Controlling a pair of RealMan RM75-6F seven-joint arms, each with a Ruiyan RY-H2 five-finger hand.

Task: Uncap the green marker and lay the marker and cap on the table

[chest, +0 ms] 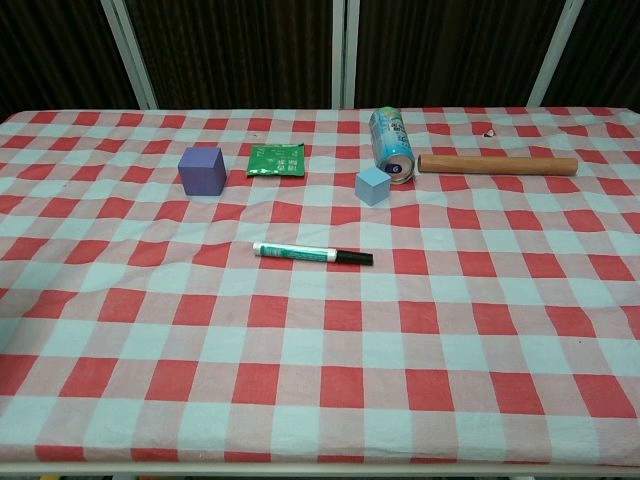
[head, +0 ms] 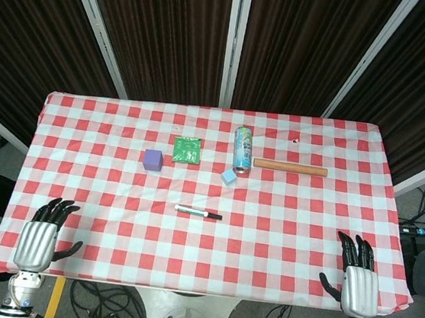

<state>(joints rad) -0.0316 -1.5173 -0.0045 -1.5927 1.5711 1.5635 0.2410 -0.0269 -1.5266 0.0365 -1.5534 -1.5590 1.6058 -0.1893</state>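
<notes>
Marker (chest: 311, 254): capped, flat at table centre. Left hand (head: 41, 237) and right hand (head: 357, 279): fingers spread, empty, at near corners. Risk: round barrel rolling away under a fingertip.

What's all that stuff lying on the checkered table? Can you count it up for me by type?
Blocks: 2, a purple cube and a small light blue cube
Markers: 1, the green marker, cap on
Cans: 1, a can lying on its side
Wooden rods: 1, a wooden rod
Packets: 1, a flat green packet
Total: 6
</notes>
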